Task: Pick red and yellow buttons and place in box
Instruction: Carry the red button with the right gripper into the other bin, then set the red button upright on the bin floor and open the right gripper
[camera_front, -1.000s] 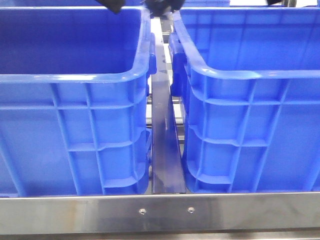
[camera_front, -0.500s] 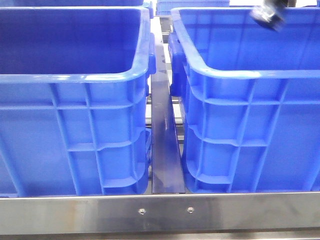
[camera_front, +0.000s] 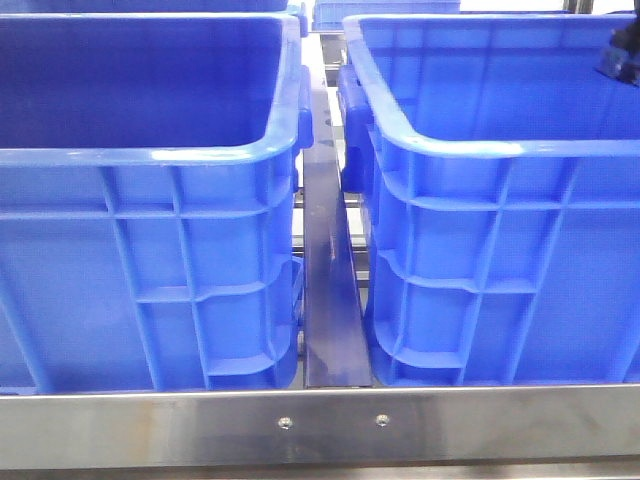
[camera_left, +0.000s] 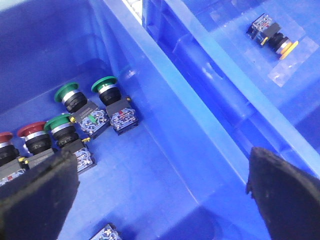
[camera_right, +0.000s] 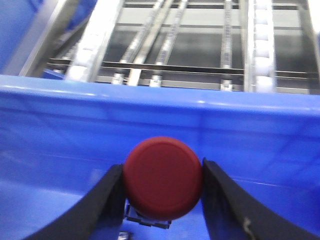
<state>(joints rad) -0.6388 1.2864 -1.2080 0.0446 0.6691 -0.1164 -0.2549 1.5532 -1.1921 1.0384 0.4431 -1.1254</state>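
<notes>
- Hovering over the left crate (camera_left: 165, 125), the left gripper (camera_left: 160, 195) is held with fingers spread wide and empty; red buttons (camera_left: 34, 137) lie below beside green ones (camera_left: 107, 90).
- A yellow button (camera_left: 280, 42) is seen already lying in the neighbouring box (camera_left: 235, 30).
- The right gripper (camera_right: 162, 187) is clamped on a red button (camera_right: 162, 177), cap facing the camera, above the right crate (camera_front: 500, 150); release is judged next.

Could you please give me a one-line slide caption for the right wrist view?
Right gripper shut on a red button, held above the blue crate beside the roller rails.
</notes>
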